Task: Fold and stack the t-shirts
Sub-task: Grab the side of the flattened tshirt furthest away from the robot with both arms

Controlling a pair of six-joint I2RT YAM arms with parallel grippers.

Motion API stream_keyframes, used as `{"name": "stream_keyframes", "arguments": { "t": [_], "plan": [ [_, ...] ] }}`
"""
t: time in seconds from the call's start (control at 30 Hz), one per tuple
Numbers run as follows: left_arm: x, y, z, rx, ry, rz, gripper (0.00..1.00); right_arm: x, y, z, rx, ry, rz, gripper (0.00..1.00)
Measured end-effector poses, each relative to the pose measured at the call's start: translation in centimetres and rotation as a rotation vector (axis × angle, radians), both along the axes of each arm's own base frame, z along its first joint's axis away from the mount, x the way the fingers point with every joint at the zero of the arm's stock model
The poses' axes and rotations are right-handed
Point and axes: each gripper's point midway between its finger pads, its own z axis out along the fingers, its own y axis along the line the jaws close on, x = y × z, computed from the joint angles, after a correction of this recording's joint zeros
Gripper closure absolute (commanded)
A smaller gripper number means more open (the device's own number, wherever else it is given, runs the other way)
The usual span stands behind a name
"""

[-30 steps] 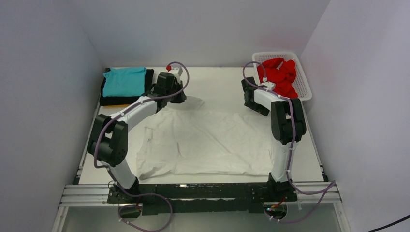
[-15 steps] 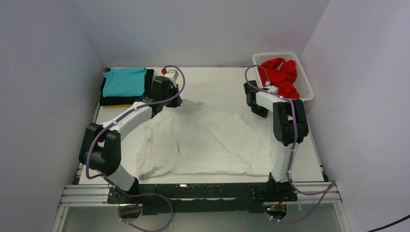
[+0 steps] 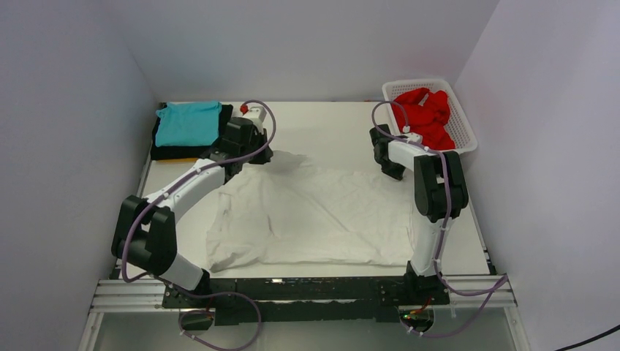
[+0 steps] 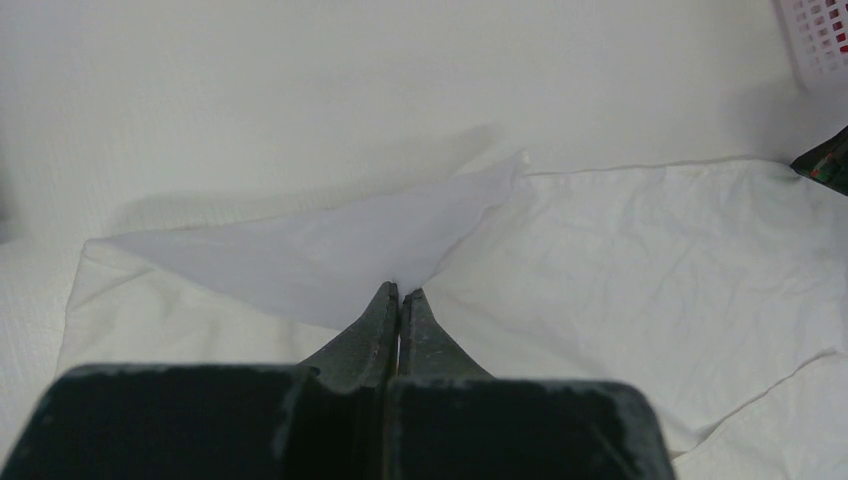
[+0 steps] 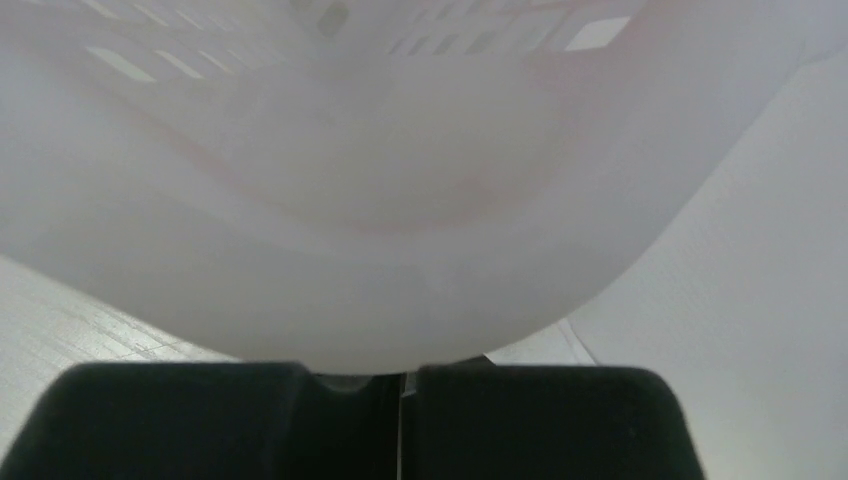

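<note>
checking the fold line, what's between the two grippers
The white t-shirt: its far edge runs from the left gripper to the right gripper, both shut on it, seen in the top view.

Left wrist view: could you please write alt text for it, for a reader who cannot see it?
The left arm's dark jaws are shut on a pinch of the white t-shirt, which stands up there as a small tent while the rest lies wrinkled on the white table. A corner of the white lattice basket shows at top right.
</note>
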Motion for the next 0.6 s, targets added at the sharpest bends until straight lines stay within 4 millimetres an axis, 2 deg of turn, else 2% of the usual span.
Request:
{"name": "stream_keyframes", "arguments": {
  "t": [0.17, 0.33, 0.6],
  "plan": [
    [-0.5, 0.1, 0.1, -0.005, -0.001, -0.006, 1.00, 0.0, 0.3, 0.2, 0.019, 0.001, 0.023, 1.00],
    [-1.5, 0.0, 0.2, -0.016, -0.003, -0.022, 1.00, 0.1, 1.0, 1.8, 0.019, -0.033, 0.065, 1.00],
    [-5.0, 0.4, 0.3, -0.022, 0.003, -0.030, 1.00, -2.0, 2.3, 4.0, 0.020, -0.082, 0.137, 1.00]
  ]
}}
